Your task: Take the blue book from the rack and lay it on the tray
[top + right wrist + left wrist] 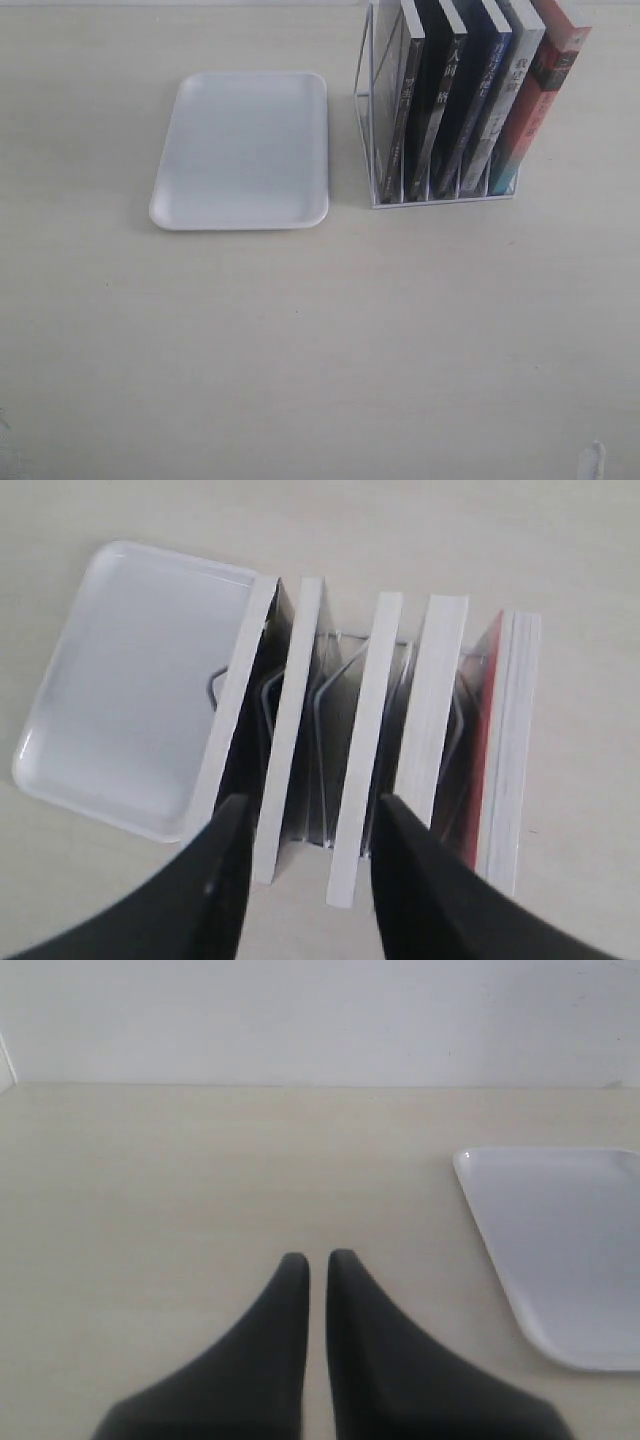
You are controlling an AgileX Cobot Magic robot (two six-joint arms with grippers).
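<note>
The white wire rack (372, 150) stands right of the tray (240, 150) and holds several upright books. The blue book (482, 95), with its dark navy spine, is third from the tray side, between a black-spined book and a pale one. In the right wrist view I look down on the page edges. My right gripper (310, 815) hangs open above the rack, its fingers spanning the second book and the blue book (366, 740), touching neither. My left gripper (318, 1257) is shut and empty, held back on the near side, short of the tray (570, 1250). Neither gripper shows in the exterior view.
A red-orange-spined book (545, 90) fills the rack's outer slot, and two black-spined books (440, 100) stand nearest the tray. The tray (120, 680) holds nothing. A white wall (320, 1020) rises behind the pale table (320, 340).
</note>
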